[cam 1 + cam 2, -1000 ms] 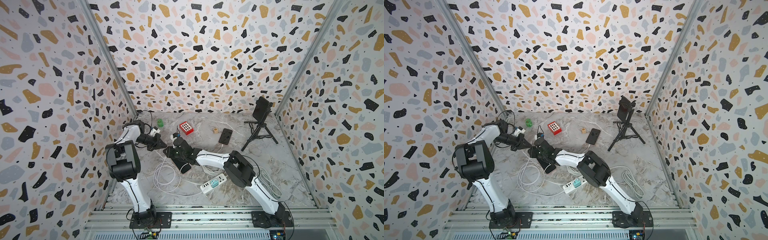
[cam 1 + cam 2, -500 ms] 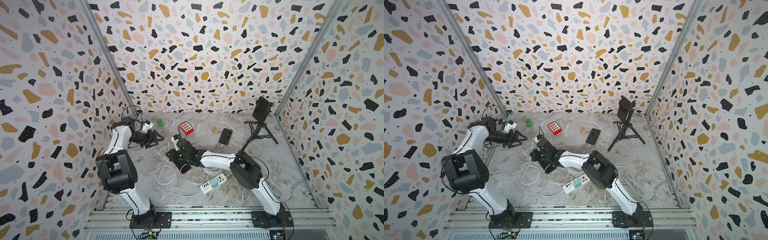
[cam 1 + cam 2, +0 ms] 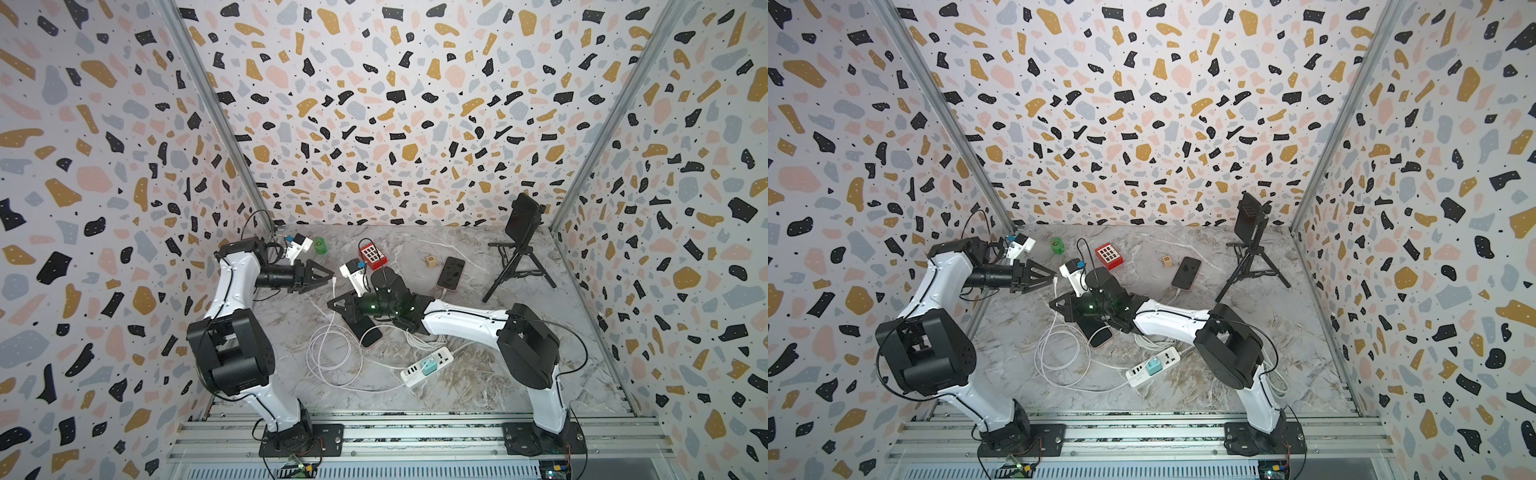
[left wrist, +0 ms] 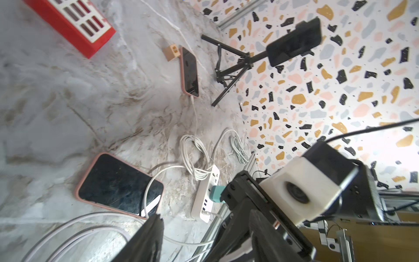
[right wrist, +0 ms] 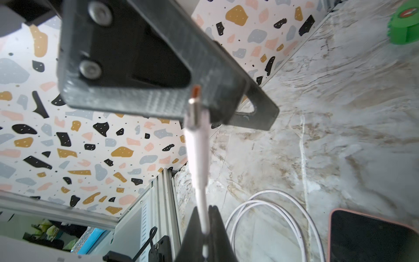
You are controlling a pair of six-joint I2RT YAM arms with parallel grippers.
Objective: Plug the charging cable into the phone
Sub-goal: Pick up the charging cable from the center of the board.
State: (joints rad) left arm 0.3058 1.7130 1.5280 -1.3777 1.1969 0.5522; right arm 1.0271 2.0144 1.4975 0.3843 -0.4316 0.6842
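Jaws of your right gripper (image 5: 205, 217) are pressed together on the white charging cable (image 5: 201, 192), pinching it just behind its white plug (image 5: 196, 140), whose metal tip sticks out free. Your left gripper (image 3: 330, 276) stands spread and holds nothing; one black finger (image 5: 158, 68) sits close by the plug tip, and you cannot tell whether they touch. The black-screened phone in a pink case (image 4: 118, 183) lies on the grey marble tabletop (image 4: 56, 102) below the right gripper.
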